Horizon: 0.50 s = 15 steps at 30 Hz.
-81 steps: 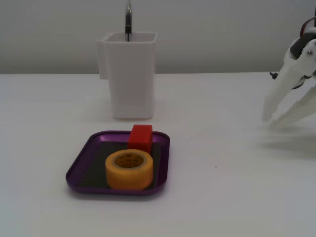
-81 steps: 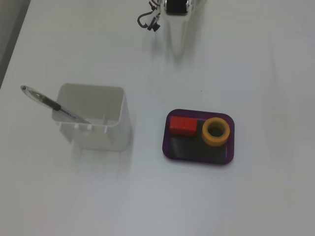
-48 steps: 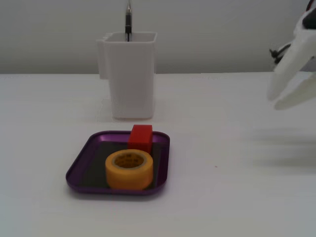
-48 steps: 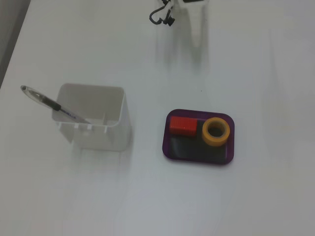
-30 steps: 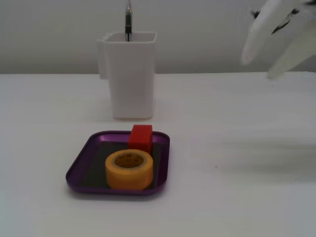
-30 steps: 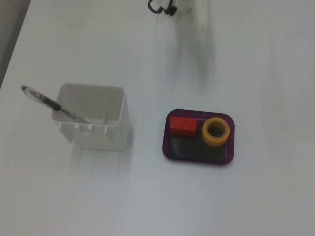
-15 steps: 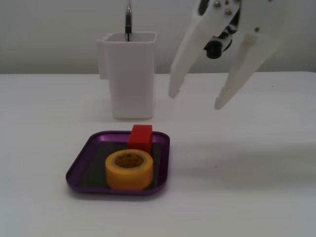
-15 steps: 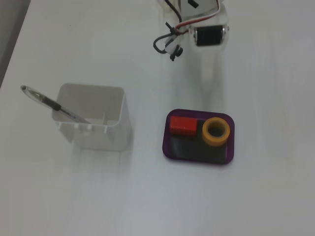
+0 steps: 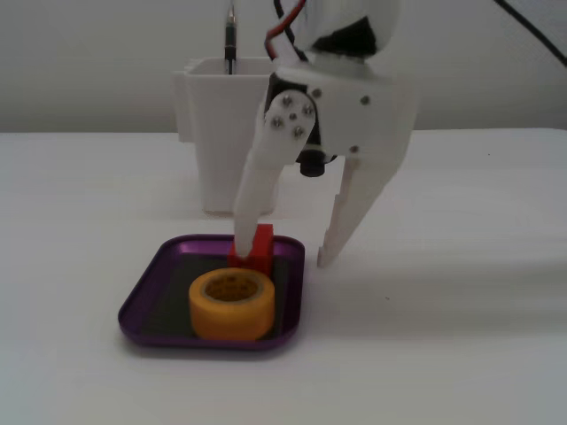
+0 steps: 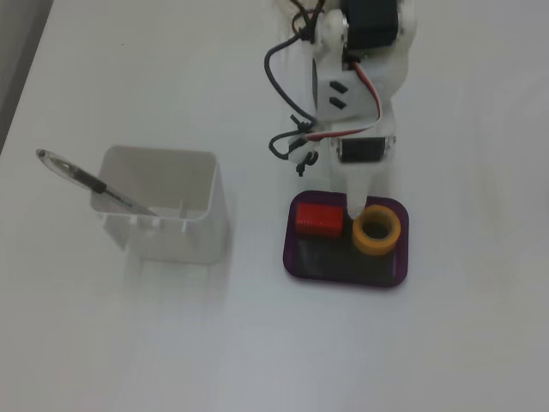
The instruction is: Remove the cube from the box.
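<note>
A plain white table (image 9: 461,354) fills both fixed views, evenly lit with soft shadows; behind it runs a bare pale grey wall (image 9: 89,62), and a dark strip (image 10: 15,60) edges the table's far left

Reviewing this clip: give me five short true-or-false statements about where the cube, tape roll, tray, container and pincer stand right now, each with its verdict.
1. The cube lies inside the purple box. True.
2. The pincer is shut on the cube. False: its jaws stand part open, one finger down at the cube, the other finger out past the box rim in a fixed view.
3. The yellow tape roll sits in the box with the cube. True.
4. The white container is empty. False: a pen leans in it.
5. The cube is stacked on the tape roll. False: it rests on the box floor beside the roll.
</note>
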Each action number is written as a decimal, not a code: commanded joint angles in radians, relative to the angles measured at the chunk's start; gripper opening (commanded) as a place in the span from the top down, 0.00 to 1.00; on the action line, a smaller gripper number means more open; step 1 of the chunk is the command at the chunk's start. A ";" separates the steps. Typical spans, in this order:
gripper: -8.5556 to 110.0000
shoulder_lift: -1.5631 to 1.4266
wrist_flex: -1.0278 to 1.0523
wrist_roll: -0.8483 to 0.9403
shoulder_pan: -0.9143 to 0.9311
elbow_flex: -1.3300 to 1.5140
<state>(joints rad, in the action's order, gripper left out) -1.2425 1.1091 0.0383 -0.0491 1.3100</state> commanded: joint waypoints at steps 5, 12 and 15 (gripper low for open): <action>0.76 0.040 -0.008 0.005 0.057 -0.107; 0.76 0.048 -0.015 0.006 0.055 -0.109; 0.76 0.052 -0.046 0.006 0.055 -0.121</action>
<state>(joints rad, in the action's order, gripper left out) -1.1796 1.0907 0.0399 0.0015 1.2333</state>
